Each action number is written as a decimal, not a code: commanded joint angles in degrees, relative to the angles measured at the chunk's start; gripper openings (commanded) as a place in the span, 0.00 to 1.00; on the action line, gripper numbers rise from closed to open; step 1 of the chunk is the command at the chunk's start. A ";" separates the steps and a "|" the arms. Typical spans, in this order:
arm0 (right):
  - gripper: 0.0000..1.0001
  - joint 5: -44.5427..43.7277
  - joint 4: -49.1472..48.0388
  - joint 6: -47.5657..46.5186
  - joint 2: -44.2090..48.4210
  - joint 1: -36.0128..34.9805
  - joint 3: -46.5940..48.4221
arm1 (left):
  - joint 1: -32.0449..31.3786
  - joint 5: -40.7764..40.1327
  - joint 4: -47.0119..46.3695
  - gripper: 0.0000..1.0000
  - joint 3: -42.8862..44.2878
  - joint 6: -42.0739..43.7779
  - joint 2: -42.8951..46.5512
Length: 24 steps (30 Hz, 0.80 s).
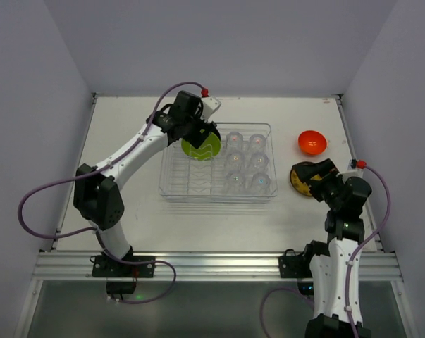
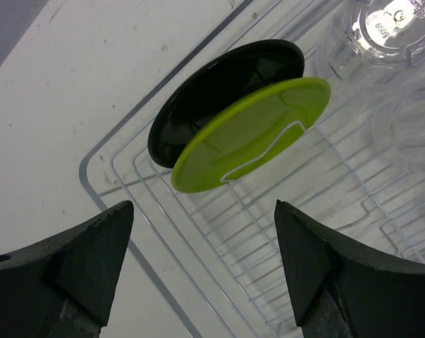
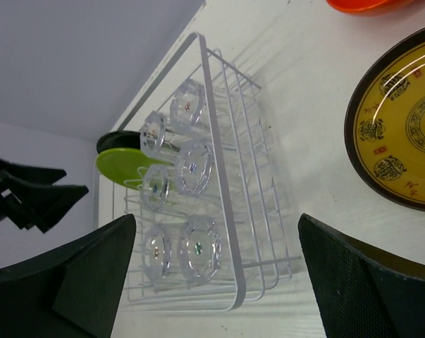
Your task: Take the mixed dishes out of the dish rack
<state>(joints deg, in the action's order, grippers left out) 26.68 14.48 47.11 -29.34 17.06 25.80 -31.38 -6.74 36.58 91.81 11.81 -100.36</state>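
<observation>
from above, the left gripper (image 1: 200, 134) is hanging over the upper left corner of the dish rack (image 1: 171, 191), right above the lime-green plate (image 1: 204, 148), which is standing tilted in a slot there. six clear cups (image 1: 246, 162) are sitting in two columns of three in the rack's right half. the orange bowl (image 1: 312, 142) is lying out on the table (image 1: 127, 120) at upper right, and the amber-yellow plate (image 1: 297, 182) is lying just below it, partly under the right gripper (image 1: 316, 176).

in the left wrist view the claw is spread wide and empty, its fingers (image 2: 85, 260) filling the bottom corners with the plate ahead of them, not between them. i'd say it is lining up for a pinch. it should be closing across the plate's thickness at the top rim, then lifting straight up along the slot so the rack isn't dragged along.

in the right wrist view that claw is likewise released, holding nothing, beside the amber plate.

counting: one bowl, three plates, six cups, one rack. eight dishes are sitting in the rack, two outside it.
</observation>
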 commanded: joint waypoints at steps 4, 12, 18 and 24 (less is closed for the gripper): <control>0.99 9.96 -2.17 -6.07 -1.07 0.25 1.80 | 0.09 3.93 -3.53 0.84 4.17 10.77 -0.80; 0.99 10.50 -2.79 -8.88 -1.59 0.17 1.00 | 0.00 8.05 2.17 0.80 10.58 18.06 -7.66; 0.99 11.90 -2.87 -10.73 -1.51 0.17 0.04 | 0.00 7.09 3.06 0.69 12.07 18.42 -9.95; 0.97 12.87 -5.16 -10.11 -1.51 0.17 -2.95 | 0.09 5.16 0.87 0.55 11.55 19.74 -11.61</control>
<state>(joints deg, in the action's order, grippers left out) 37.23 11.90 37.87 -30.85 17.04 23.73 -31.38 -0.43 38.44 101.03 29.17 -111.37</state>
